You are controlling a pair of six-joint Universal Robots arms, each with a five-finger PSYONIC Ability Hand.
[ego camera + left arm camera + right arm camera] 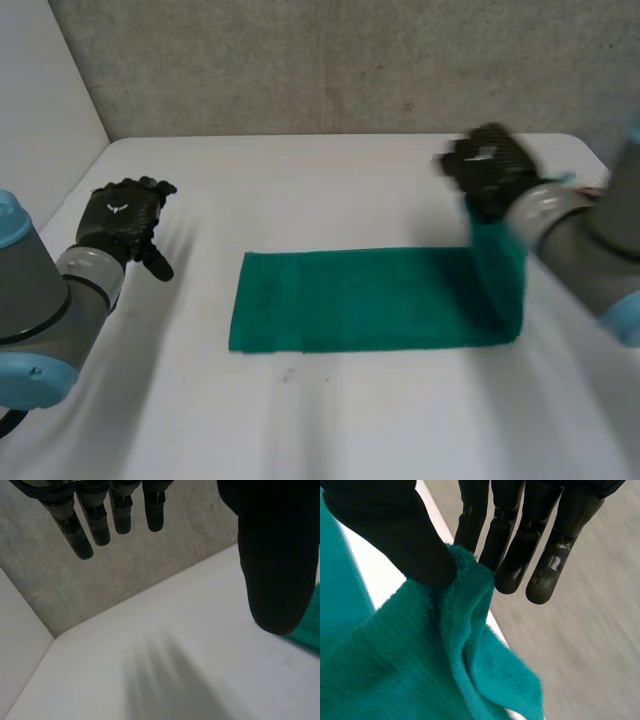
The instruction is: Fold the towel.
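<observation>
Towel (360,300) was seen laid out as a long green strip across the middle of the white table (300,170), its right end raised off the surface and pinched between the thumb and the fingers (520,555) of the right hand (488,168). In the right wrist view, only a bunched bit of that end was caught under the thumb, and a loose flap was left hanging beside it. A shallow pinch like that was judged the first risk: the plush cloth could be pulled free by its own weight on the way over. The left hand (125,220) was held above the table well apart from the towel's left end, fingers relaxed and nothing grasped, so that end was left unpinned. A second risk was read from this: the whole strip could be dragged along the table instead of being doubled over. With the raised end gathered at one spot, a skewed landing with mismatched edges was also to be feared.
</observation>
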